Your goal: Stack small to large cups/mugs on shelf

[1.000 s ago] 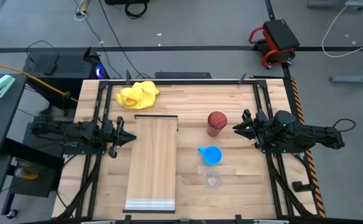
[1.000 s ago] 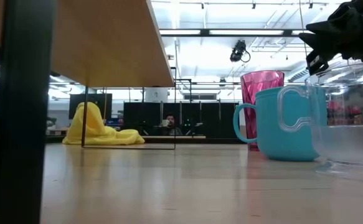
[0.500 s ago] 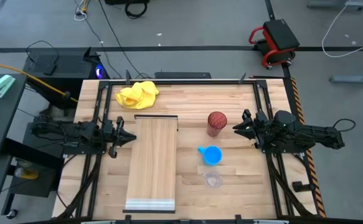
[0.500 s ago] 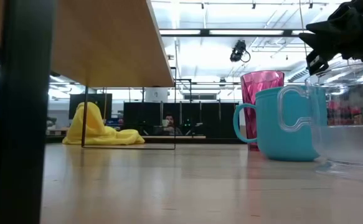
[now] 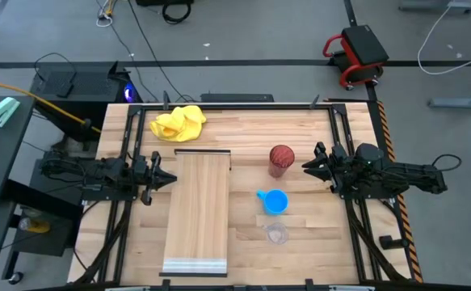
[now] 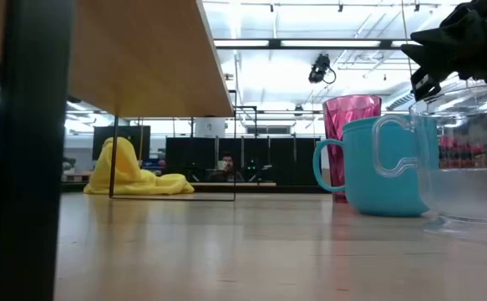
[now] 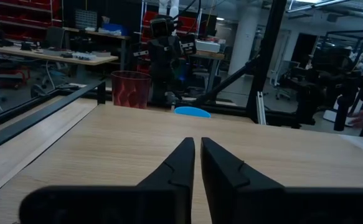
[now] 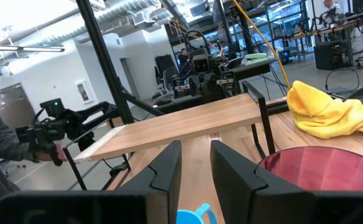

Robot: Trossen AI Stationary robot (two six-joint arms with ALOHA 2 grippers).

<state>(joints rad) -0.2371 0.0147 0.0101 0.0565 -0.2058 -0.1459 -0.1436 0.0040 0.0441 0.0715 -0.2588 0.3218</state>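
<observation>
The shelf [image 5: 199, 212] is a long light wood plank raised on thin dark legs [image 6: 34, 150]. To its right three cups stand upright on the table: the dark red ribbed cup [image 5: 281, 159] farthest, the blue mug [image 5: 275, 201] in the middle, the clear plastic cup [image 5: 276, 234] nearest. My left gripper [image 5: 166, 179] is shut and empty at the shelf's left edge [image 7: 197, 146]. My right gripper [image 5: 308, 166] is slightly open and empty just right of the red cup [image 8: 312, 165], well above its rim.
A crumpled yellow cloth [image 5: 178, 123] lies at the table's far left, behind the shelf. Dark frame rails run along the table's left and right edges. Bare tabletop lies between the shelf and the cups and near the front edge.
</observation>
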